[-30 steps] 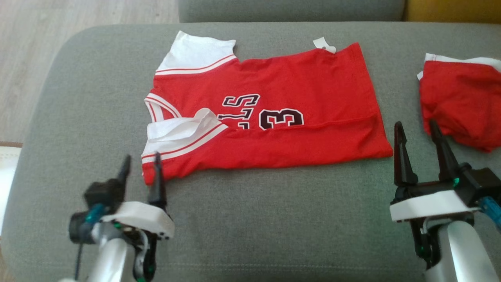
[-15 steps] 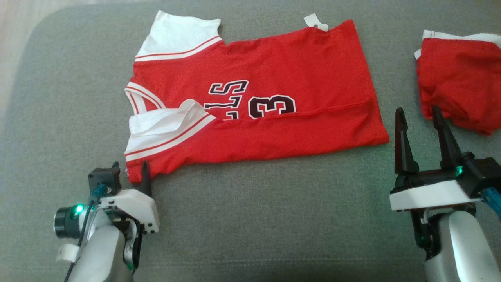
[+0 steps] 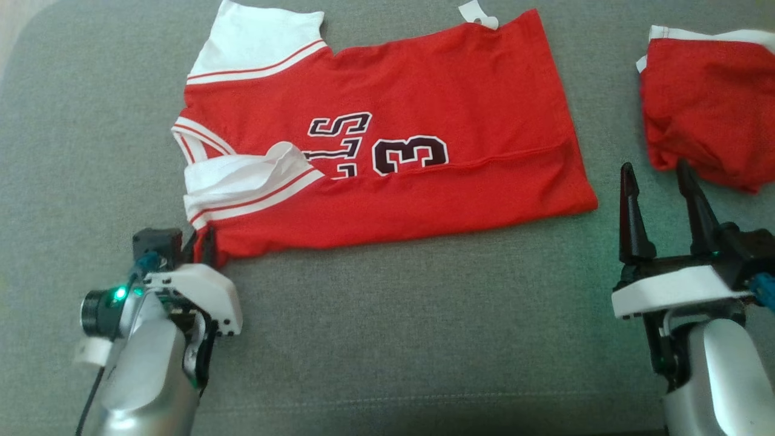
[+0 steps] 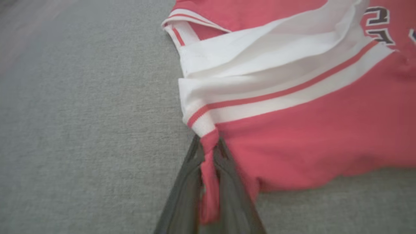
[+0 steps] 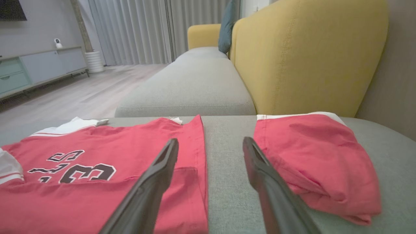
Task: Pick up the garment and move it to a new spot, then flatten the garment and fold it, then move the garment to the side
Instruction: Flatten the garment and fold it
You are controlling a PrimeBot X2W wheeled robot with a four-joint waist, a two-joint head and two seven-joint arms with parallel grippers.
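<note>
Red jersey (image 3: 424, 91) lies spread on the grey sofa cushion (image 3: 387, 339), turned sideways: collar and white sleeves toward the robot's left, hem toward its right. The near long edge is folded up over the front and covers part of the lettering, up to the edge of the black numeral 3. One white sleeve lies flat at the far left corner; the other is crumpled over the chest. A small white label (image 3: 478, 13) pokes out at the far hem corner. The left hand (image 3: 203, 239) sits at the jersey's near left corner, fingers clenched on a pinch of red cloth just below the white striped band; in the left wrist view the fabric bunches up between the two dark fingers. The right hand (image 3: 657, 172) is released, fingers well apart and holding nothing, just off the hem's near corner, between the jersey and a second, bundled red garment with white trim (image 3: 708, 103). A yellow sofa back (image 5: 308, 55) rises behind that garment.
</note>
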